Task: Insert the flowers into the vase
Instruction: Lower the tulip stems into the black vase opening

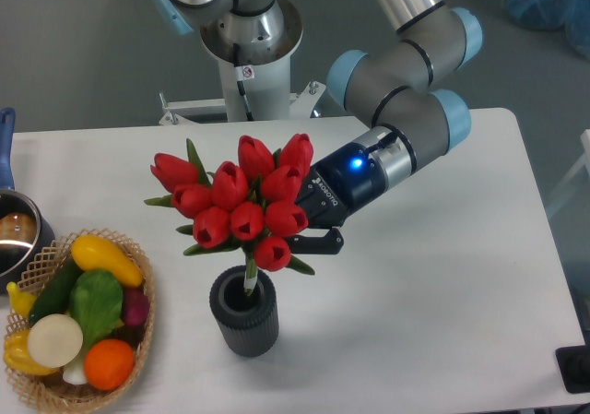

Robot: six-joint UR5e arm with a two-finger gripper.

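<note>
We see the claw [297,232] clamped on the tulip bunch [238,202], stem tips inside the ribbed vase [244,311] mouth; the vegetable basket [138,340] sits near, leftward.

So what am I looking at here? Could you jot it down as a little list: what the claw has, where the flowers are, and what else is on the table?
claw: claw shut on the flowers, only its fingertips hidden behind the blooms
flowers: red tulips, bunch tilted, stem tip just inside the vase mouth
vase: dark ribbed cylinder, upright on the white table
basket: woven basket of vegetables, front left
pot: metal pot at the left edge
task state: stems entering, not yet released
</note>
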